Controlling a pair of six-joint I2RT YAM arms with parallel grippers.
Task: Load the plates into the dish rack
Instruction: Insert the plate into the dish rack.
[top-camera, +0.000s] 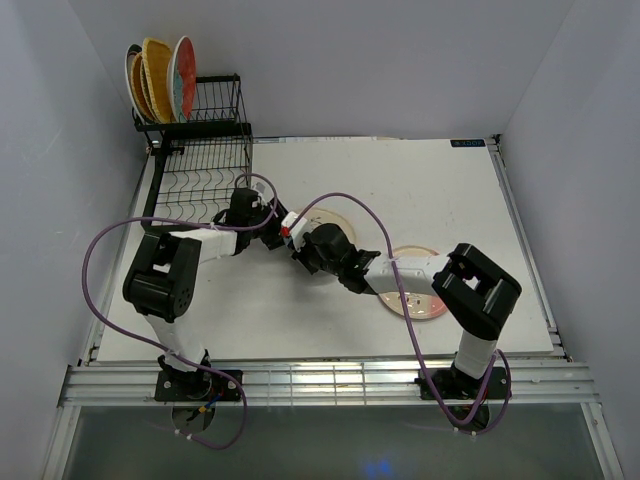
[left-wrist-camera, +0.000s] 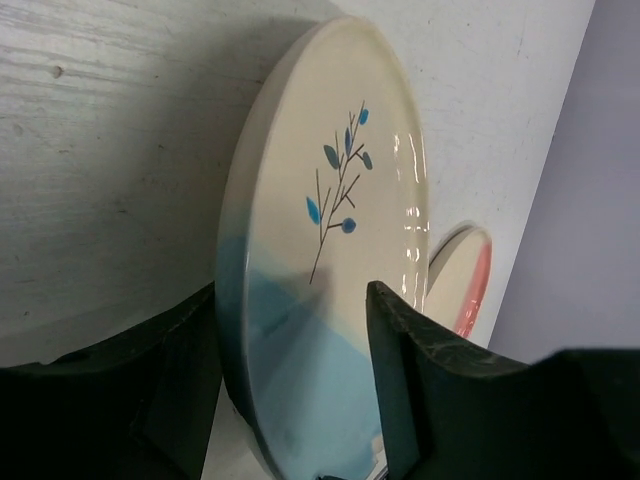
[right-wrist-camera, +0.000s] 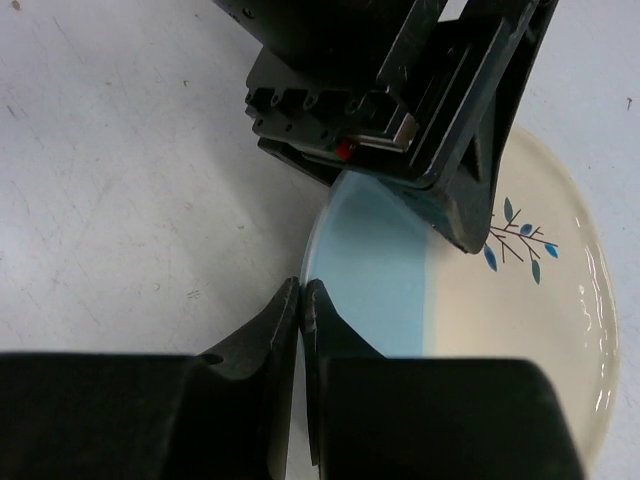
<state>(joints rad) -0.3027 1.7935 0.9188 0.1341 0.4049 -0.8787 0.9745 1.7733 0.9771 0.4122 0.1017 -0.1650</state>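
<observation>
My left jaws are closing on the cream-blue plate (left-wrist-camera: 340, 120) at its rim. In the left wrist view the plate is edge-on between my two fingers (left-wrist-camera: 165, 390). One finger is beside the underside, on the worktop side. The other lies across the glazed face, over the pale blue band below the little leaf sprig. The rim reaches deep between them, well past the tips. That edge looks lifted slightly off the worktop (top-camera: 450, 200), with shadow beneath it, though I cannot tell whether the far edge is also off the surface.

My right jaws are closed on the same plate's rim, the two fingertips (right-wrist-camera: 282, 312) nearly together. In the right wrist view they touch the plate's edge on its blue side, just beside the spot where my left jaws are closing on it. The plate spreads away to the right of those tips, with its rim between them.

From above, both pairs of jaws meet at the plate's left rim. The plate sits near the middle of the worktop, close to the front right corner of the dish rack (top-camera: 240, 127). The cream-pink plate (top-camera: 428, 303) lies flat further right, apart from the cream-blue one and partly under my right forearm.

At the left end of the rack's upper basket, plates stand on edge. The floral plate (top-camera: 184, 75) is nearest the basket's middle, with a woven orange-yellow plate (top-camera: 158, 70) beside it. There are more behind these that I cannot count.
</observation>
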